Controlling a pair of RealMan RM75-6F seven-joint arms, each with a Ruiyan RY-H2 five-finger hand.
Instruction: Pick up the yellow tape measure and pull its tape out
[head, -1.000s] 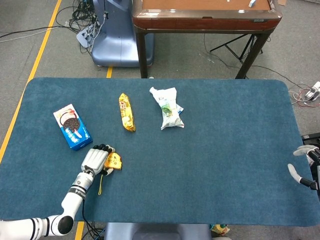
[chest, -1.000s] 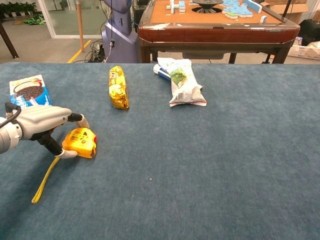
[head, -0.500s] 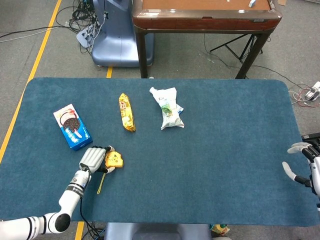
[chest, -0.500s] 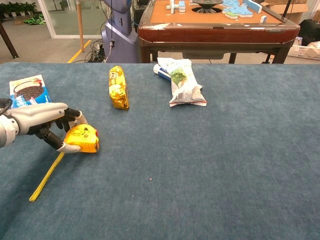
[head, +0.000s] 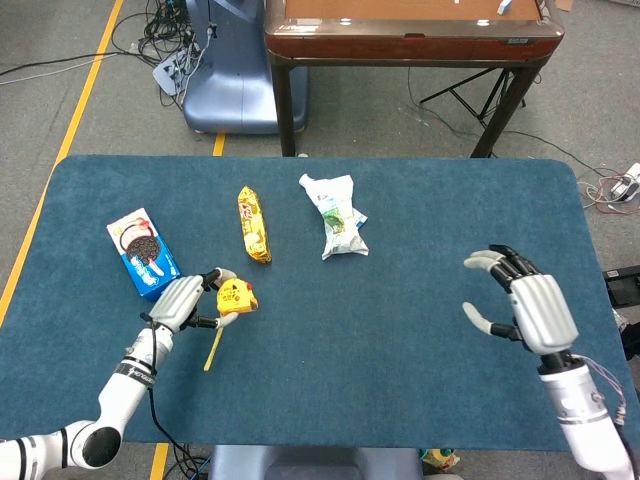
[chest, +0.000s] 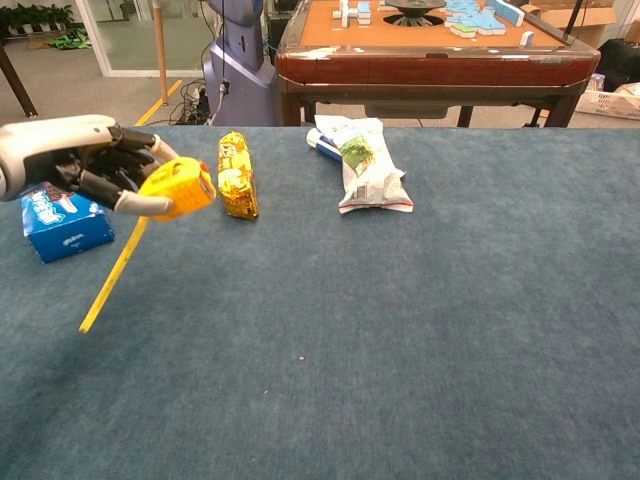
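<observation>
My left hand (head: 180, 301) (chest: 95, 160) holds the yellow tape measure (head: 235, 297) (chest: 182, 187) lifted off the blue table (head: 420, 290). A yellow strap (head: 213, 349) (chest: 110, 277) hangs down from the tape measure at a slant. Over the right side of the table my right hand (head: 525, 305) hovers with its fingers spread and nothing in it. The chest view does not show the right hand.
A blue cookie box (head: 146, 254) (chest: 62, 220) lies just behind the left hand. A gold snack bar (head: 253, 224) (chest: 236, 174) and a white-green packet (head: 338, 215) (chest: 363, 163) lie further back. A wooden table (chest: 430, 50) stands beyond the far edge.
The left hand has lifted the tape measure off the table and carried it up and forward. The right hand has swung in from the right edge over the table.
</observation>
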